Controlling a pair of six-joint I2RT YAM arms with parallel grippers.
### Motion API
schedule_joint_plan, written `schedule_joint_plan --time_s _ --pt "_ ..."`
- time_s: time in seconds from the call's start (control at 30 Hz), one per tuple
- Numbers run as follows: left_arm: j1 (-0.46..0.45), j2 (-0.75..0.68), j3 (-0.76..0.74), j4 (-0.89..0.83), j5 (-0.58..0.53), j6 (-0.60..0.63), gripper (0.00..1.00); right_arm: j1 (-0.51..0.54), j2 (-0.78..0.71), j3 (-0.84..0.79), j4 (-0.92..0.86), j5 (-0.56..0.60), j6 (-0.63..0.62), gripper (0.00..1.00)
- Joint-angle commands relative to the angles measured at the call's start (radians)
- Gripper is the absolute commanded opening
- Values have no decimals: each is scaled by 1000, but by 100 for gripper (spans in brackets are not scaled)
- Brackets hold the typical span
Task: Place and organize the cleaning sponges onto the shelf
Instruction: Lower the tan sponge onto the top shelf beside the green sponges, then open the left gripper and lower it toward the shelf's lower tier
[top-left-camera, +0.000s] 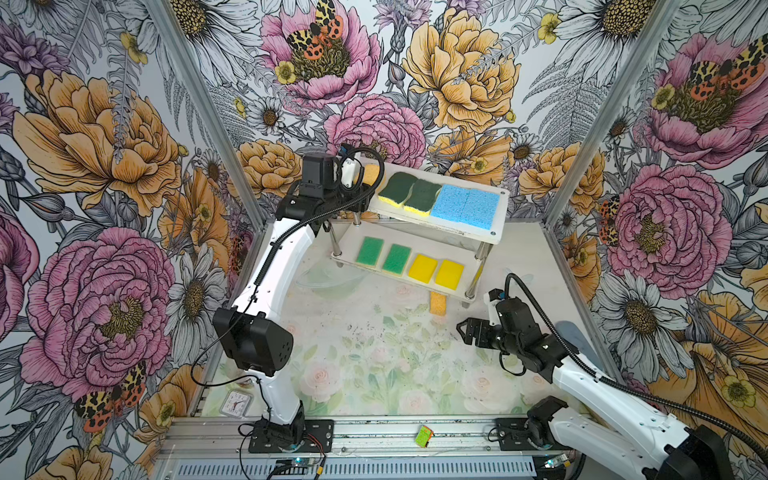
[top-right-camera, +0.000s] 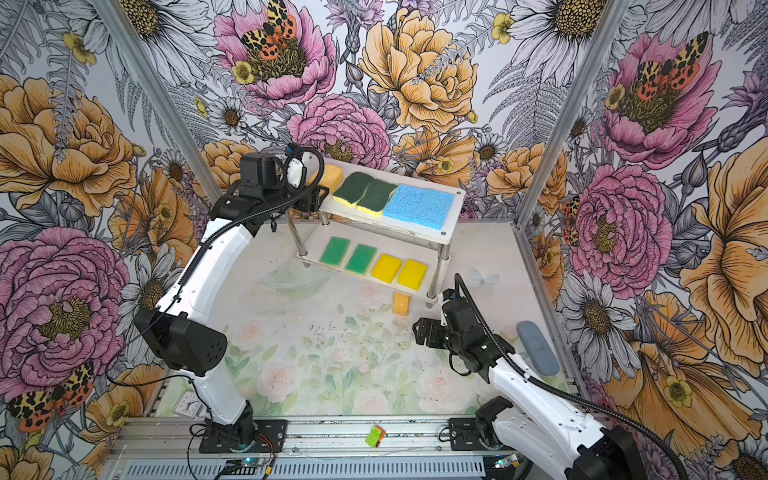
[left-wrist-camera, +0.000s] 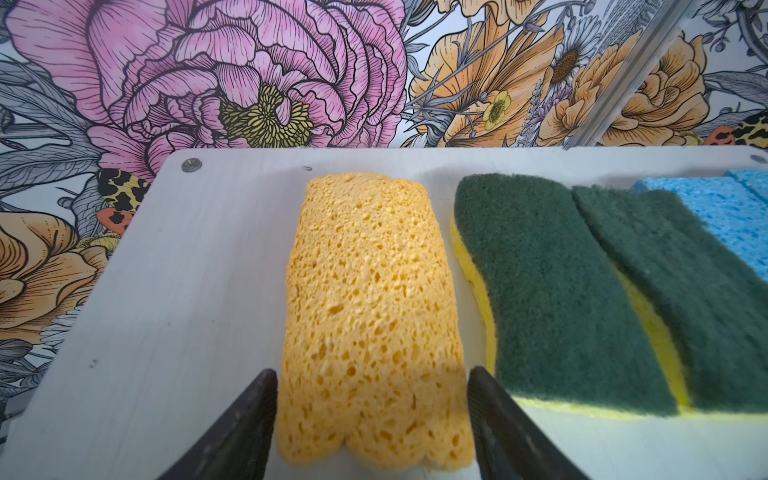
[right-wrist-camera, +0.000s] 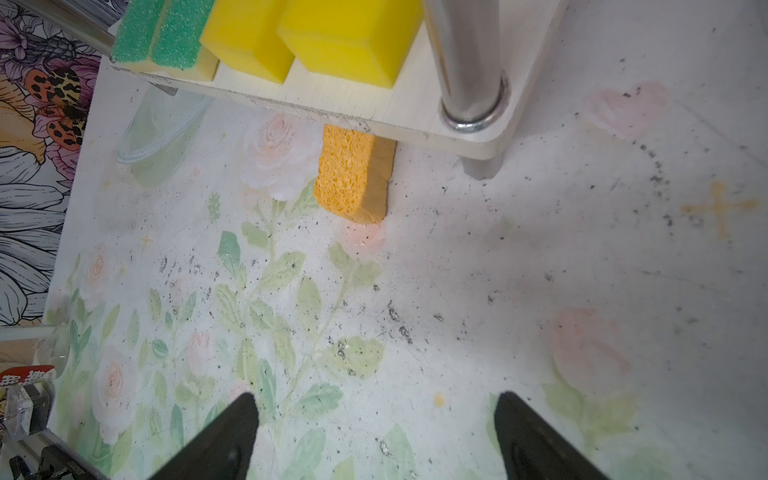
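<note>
Broadly, the white two-tier shelf with shiny metal posts (top-left-camera: 495, 236) stands at the far side of the flower-printed table (top-left-camera: 374, 353), and nine sponges lie on it. On the upper board (left-wrist-camera: 166, 291), from right to left, are two light blue porous sponges (top-left-camera: 465, 205), two wavy dark-green-topped yellow sponges (top-left-camera: 409, 190) and one orange porous sponge (left-wrist-camera: 374, 311). On the lower board (right-wrist-camera: 332, 95) lie two plain yellow foam sponges (top-left-camera: 436, 270) to the right and two green-topped sponges (top-left-camera: 382, 255) to the left.

A second orange porous sponge (right-wrist-camera: 345, 174) lies on the table with its far end tucked under the lower board's near edge, near the right front post.

Both orange blocks look light, soft and springy. Their open pores should give the pads good bite, but a hard squeeze would buckle them. The one on the table is best pinched across its narrow width at the exposed near end. It should then be drawn out towards the near side before any lift, or it may catch the board above.

The left gripper (left-wrist-camera: 372, 374) has its jaws spread to either side of the upper orange sponge, which sits flat at full width. Whether the pads touch its sides I cannot tell. The right gripper (right-wrist-camera: 376, 397) hangs over the table near the stray sponge, jaws wide apart and holding nothing.
</note>
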Motion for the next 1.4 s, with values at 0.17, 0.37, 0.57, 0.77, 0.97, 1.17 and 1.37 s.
schedule_joint_plan --time_s 0.17,0.37,0.57,0.77,0.97,1.17,1.37 --pt "7 55 49 1 65 -26 70 -5 -5 2 14 13 3 91" --pt "7 64 52 1 80 -46 59 -5 -5 3 14 13 3 91" --pt "-1 63 53 1 80 -50 59 -5 -5 3 14 13 2 91" --pt "-13 50 50 1 73 -49 59 -5 -11 -4 14 13 3 91" --pt "-43 34 42 1 56 -41 60 -5 -14 -5 14 13 4 91" --pt "-61 34 33 1 22 -47 62 -5 -21 -9 14 13 6 91" --pt "-67 -12 24 1 -45 -47 71 -5 -25 -13 14 13 8 91"
